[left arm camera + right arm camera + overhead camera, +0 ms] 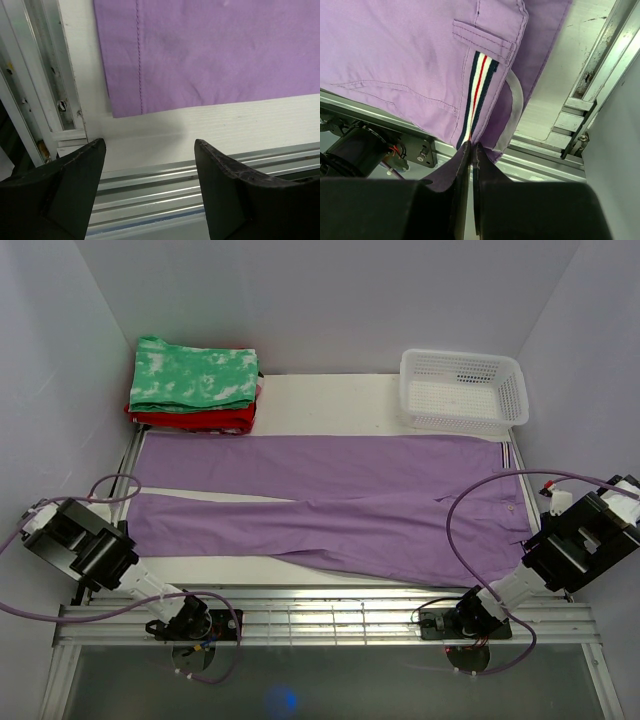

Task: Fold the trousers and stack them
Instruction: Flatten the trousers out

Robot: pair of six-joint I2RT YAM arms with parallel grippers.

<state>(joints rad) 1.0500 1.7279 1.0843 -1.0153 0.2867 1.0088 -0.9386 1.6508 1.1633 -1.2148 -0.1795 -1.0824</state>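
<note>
Trousers (330, 505) lie left-to-right, waist rightward; right end effector (471, 146) clamps the waist; left end effector (150, 145) apart.

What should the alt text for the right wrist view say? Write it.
The right gripper is shut on the waistband edge of the lavender trousers, right at a navy, white and red striped ribbon. An aluminium rail of the table frame runs beneath the fabric.

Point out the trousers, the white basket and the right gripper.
trousers (330, 530), top external view, middle of the near leg.
white basket (460, 421), top external view, its near wall.
right gripper (472, 147), right wrist view, between fingertips pinching the waistband edge.
</note>
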